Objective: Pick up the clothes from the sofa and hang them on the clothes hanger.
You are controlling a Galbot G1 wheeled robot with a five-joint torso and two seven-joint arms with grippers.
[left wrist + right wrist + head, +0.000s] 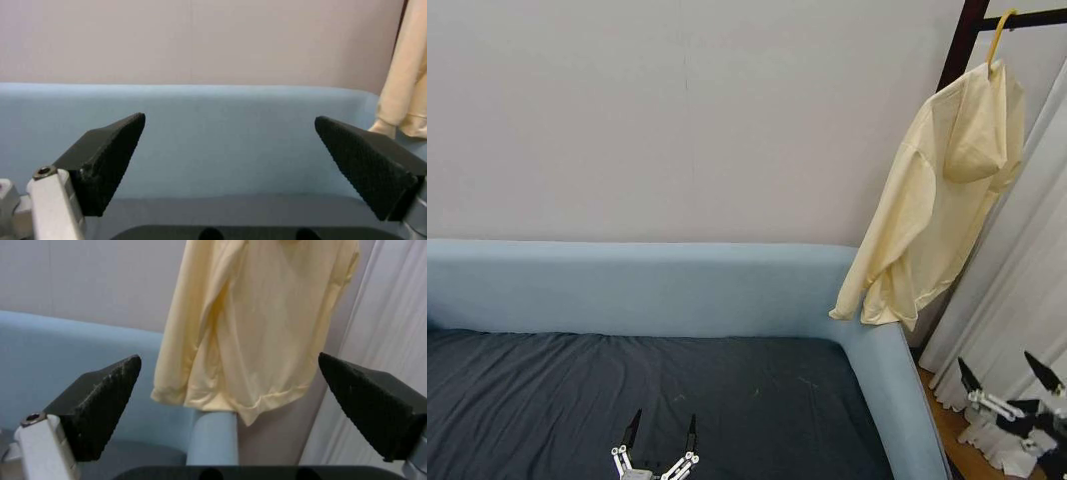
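Hoodie [947, 180] is hung on the hanger [998, 32] at upper right; left pincer [665, 420] and right pincer [996, 364] are spread apart, empty, and are best held clear of it.

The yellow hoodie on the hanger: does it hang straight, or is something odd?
It hangs askew: the hoodie slants from its hanger toward the sofa, the hem bunched low over the sofa's corner. Whether it touches is unclear.

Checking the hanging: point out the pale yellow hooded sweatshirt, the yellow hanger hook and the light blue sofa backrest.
pale yellow hooded sweatshirt [937, 200], head view, its front.
yellow hanger hook [998, 38], head view, its stem.
light blue sofa backrest [627, 290], head view, its face.
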